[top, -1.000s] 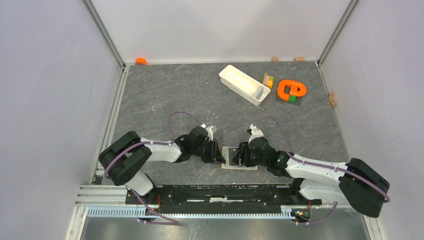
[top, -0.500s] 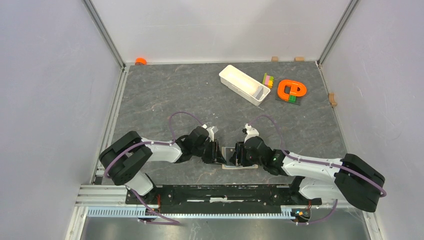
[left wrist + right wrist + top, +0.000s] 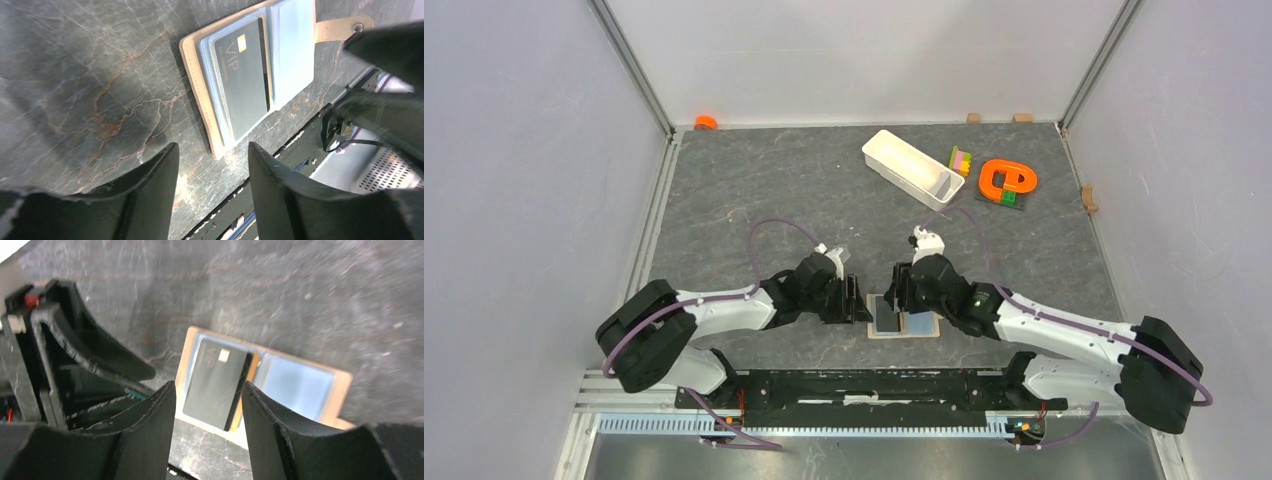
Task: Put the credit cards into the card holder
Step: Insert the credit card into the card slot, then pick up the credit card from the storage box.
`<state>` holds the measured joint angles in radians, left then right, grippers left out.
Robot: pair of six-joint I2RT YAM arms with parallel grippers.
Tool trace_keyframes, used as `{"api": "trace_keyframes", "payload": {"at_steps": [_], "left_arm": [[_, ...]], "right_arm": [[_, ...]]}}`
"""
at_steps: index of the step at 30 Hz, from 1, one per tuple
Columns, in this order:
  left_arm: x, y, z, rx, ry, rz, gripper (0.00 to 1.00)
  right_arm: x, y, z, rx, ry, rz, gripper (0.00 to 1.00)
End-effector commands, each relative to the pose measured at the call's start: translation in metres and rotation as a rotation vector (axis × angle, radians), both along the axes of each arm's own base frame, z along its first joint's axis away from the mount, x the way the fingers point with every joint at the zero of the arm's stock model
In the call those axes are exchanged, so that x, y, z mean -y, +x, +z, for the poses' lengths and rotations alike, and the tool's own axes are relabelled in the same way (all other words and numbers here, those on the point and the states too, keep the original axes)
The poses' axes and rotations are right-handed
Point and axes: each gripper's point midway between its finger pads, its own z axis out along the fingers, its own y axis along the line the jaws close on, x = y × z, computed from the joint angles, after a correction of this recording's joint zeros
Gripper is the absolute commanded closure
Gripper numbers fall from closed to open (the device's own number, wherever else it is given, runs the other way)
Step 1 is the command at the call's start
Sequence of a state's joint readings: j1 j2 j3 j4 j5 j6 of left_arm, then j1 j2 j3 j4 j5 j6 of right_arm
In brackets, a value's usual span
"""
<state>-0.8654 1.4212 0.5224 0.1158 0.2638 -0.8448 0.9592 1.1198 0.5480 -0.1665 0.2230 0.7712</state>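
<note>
Pincers left [image 3: 210, 156] and right [image 3: 207, 392] hung parted and empty over the card holder [image 3: 337, 29], which lay spread open by the surface's [image 3: 774, 190] near edge. One black card [image 3: 242, 80] lay inside; seating looked nearly done. Next: fetching the other card, in the white bin.

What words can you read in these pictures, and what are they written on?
"VIP": on the dark card that lies in the open card holder, seen from the left wrist.
A small line of print beside "VIP" on the same card: too small to read.
In the right wrist and top views the card's print is too blurred to read.
No other writing shows.
</note>
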Motion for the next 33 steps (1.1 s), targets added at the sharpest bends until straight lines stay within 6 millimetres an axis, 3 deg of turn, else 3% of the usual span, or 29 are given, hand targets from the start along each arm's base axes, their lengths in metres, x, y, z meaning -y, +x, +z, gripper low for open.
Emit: {"api": "trace_keyframes", "payload": {"at_steps": [1,7,10,17,20,26,33], "left_arm": [[-0.014,0.013,0.009,0.090,0.059,0.032,0.37],[-0.016,0.022,0.019,0.116,0.052,0.044,0.30],[-0.028,0.031,0.023,0.123,0.098,0.047,0.27],[-0.051,0.066,0.061,0.204,0.127,0.056,0.22],[-0.056,0.072,0.069,0.216,0.121,0.059,0.21],[-0.064,0.074,0.062,0.202,0.130,0.058,0.21],[-0.065,0.075,0.060,0.198,0.121,0.060,0.21]], "right_arm": [[0.028,0.033,0.033,0.103,-0.109,-0.065,0.44],[0.066,0.082,0.060,0.130,-0.169,-0.136,0.37],[0.083,0.113,0.072,0.139,-0.219,-0.183,0.36],[0.108,0.199,0.094,0.152,-0.222,-0.293,0.39],[0.113,0.232,0.090,0.142,-0.213,-0.323,0.40],[0.115,0.284,0.071,0.093,-0.191,-0.356,0.41],[0.119,0.313,0.037,0.040,-0.198,-0.431,0.38]]}}
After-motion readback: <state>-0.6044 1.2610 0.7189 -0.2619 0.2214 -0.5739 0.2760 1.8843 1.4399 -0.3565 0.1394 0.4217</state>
